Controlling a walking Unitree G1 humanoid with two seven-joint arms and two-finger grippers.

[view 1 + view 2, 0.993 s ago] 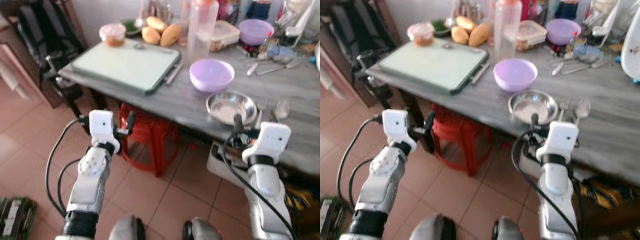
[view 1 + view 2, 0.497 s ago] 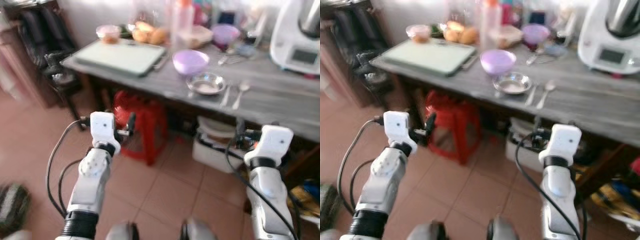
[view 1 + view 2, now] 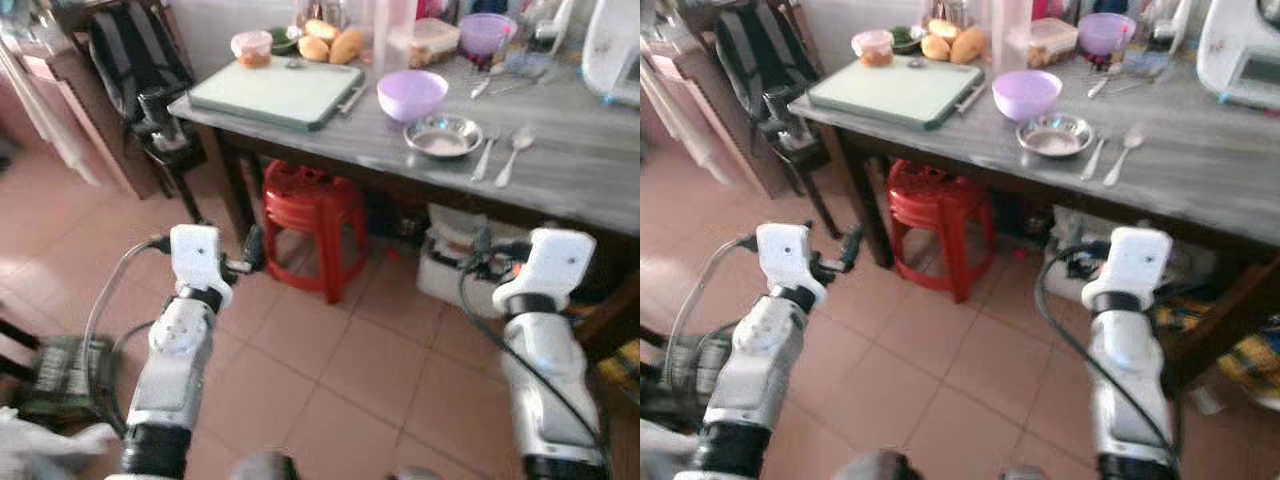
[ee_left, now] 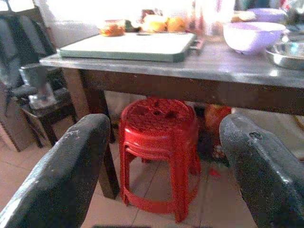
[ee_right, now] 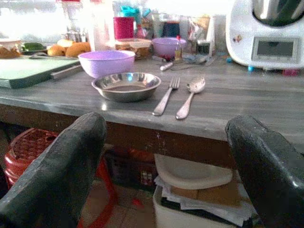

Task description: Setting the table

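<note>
Robot stood back from the grey table [image 3: 600, 170], both grippers spread wide and empty.
On it lay one steel bowl [image 5: 126, 85], one fork [image 5: 166, 96], one spoon [image 5: 191, 95]; two round lavender plastic bowls [image 5: 106, 62] behind; left gripper [image 4: 161, 166] faced red stools [image 4: 159, 152], right gripper [image 5: 166, 171] the tableware.

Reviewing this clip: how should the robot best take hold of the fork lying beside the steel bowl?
Probably by the fork's handle, from above. It lies flat, handle toward the table's near edge, between the steel bowl and the spoon. The open right gripper faces it.
</note>
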